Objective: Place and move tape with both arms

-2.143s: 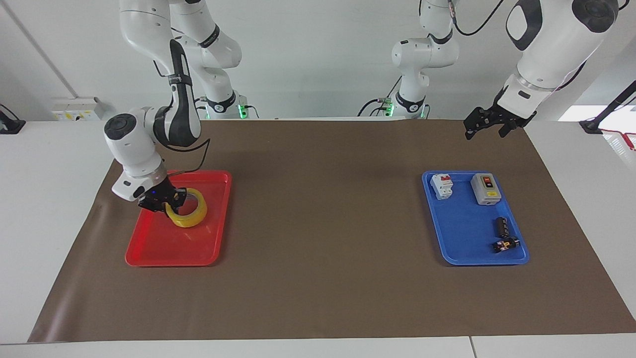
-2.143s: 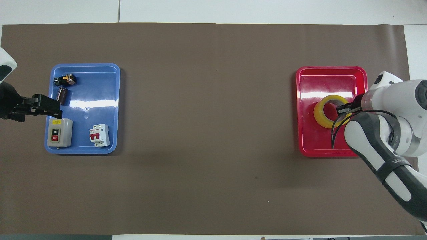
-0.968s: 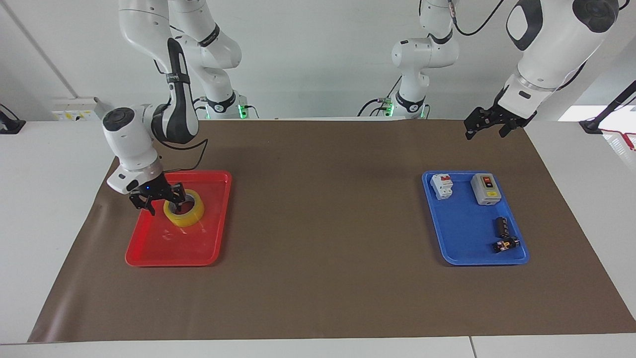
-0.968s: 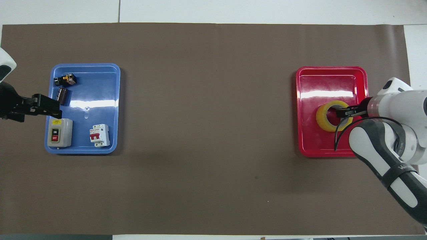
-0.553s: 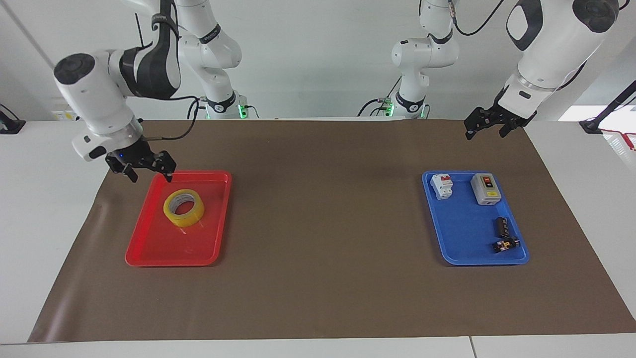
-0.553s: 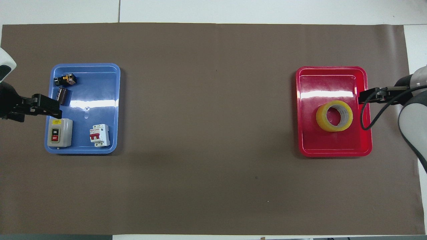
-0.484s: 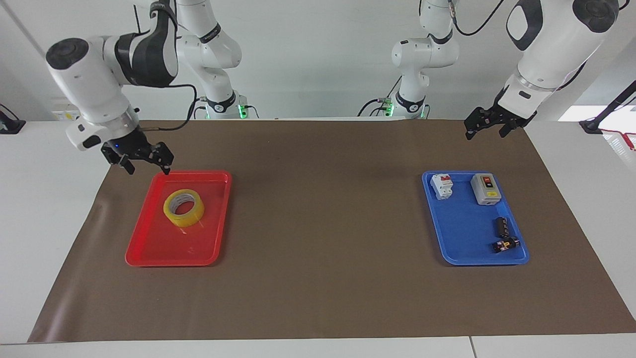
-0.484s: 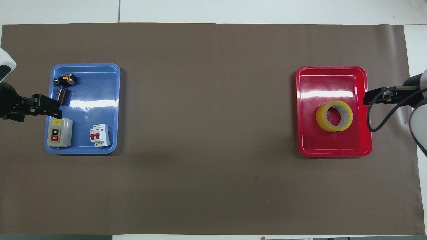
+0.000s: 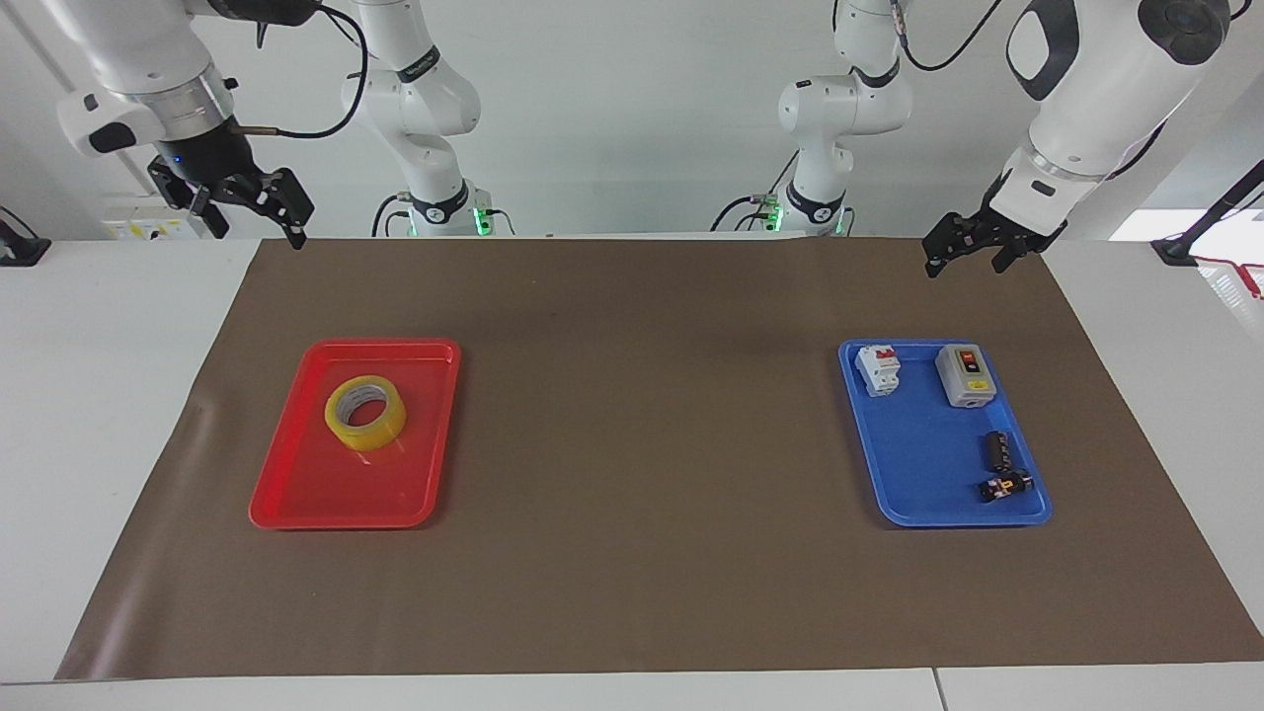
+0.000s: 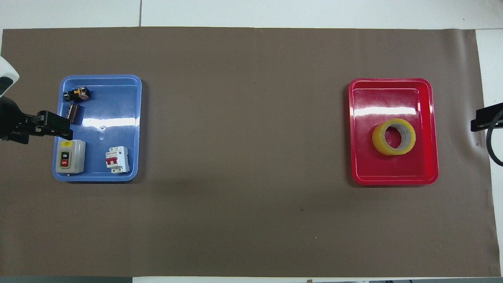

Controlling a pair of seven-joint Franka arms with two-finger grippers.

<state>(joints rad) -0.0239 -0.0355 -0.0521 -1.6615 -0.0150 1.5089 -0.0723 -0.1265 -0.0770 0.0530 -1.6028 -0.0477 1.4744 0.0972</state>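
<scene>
The yellow tape (image 9: 380,427) lies flat in the red tray (image 9: 326,494) at the right arm's end of the table, with nothing touching it; it also shows in the overhead view (image 10: 379,143) in the red tray (image 10: 389,92). My right gripper (image 9: 252,215) is open and empty, raised high above the red tray's side of the table, clear of the tray; only its tip (image 10: 481,120) shows in the overhead view. My left gripper (image 9: 963,255) is open and empty and waits in the air over the edge of the blue tray (image 9: 918,474); it also shows in the overhead view (image 10: 59,129).
The blue tray (image 10: 118,106) holds a white circuit breaker (image 9: 878,369), a grey switch box (image 9: 963,375), a black cylinder (image 9: 997,449) and a small black part (image 9: 1004,486). A brown mat (image 9: 642,444) covers the table. Two smaller white arms stand at the robots' end.
My right gripper let go of the tape in the red tray, opened, and rose almost straight up. The tape stays in the tray. The left arm has not moved.
</scene>
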